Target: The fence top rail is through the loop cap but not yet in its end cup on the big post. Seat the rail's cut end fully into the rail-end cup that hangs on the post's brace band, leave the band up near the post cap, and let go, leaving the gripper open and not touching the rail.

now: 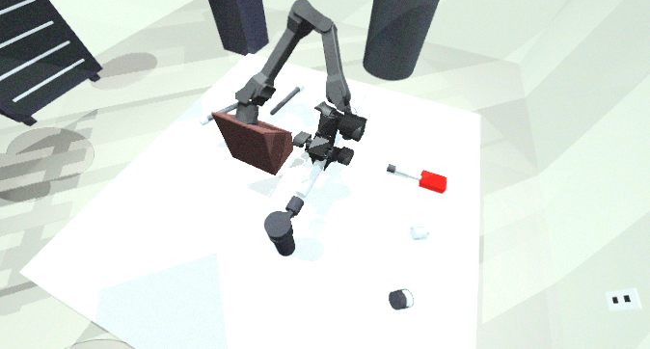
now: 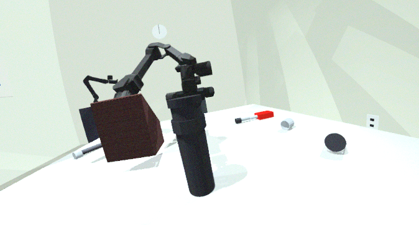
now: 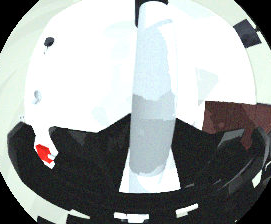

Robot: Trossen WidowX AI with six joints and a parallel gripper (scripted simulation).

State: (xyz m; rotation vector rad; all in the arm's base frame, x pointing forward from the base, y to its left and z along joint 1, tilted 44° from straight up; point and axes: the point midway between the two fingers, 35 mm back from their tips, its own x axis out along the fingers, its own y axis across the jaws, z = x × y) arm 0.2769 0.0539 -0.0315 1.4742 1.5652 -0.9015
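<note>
The big black post (image 1: 285, 247) (image 2: 196, 166) stands upright, with its cap (image 1: 278, 224) (image 2: 184, 102) on top. The brace band (image 2: 189, 127) is around it just below the cap. The dark rail-end cup (image 1: 294, 205) hangs on the band's arm side; the post hides it in the exterior view. My gripper (image 1: 320, 161) (image 3: 153, 120) is shut on the pale grey top rail (image 1: 312, 180) (image 3: 153, 80), a short way back from its cut end. That end lines up with the cup and appears just short of its mouth in the top view. The loop cap is hidden behind the arm.
A brown block (image 1: 253, 147) (image 2: 127, 128) stands close beside the gripper, by the arm's base. A red-handled tool (image 1: 433, 181) (image 2: 264, 115), a light grey ring (image 1: 419, 232) (image 2: 287, 123) and a dark round cap (image 1: 399, 299) (image 2: 335, 142) lie on the other side. A dark rod (image 1: 286, 99) lies behind the arm.
</note>
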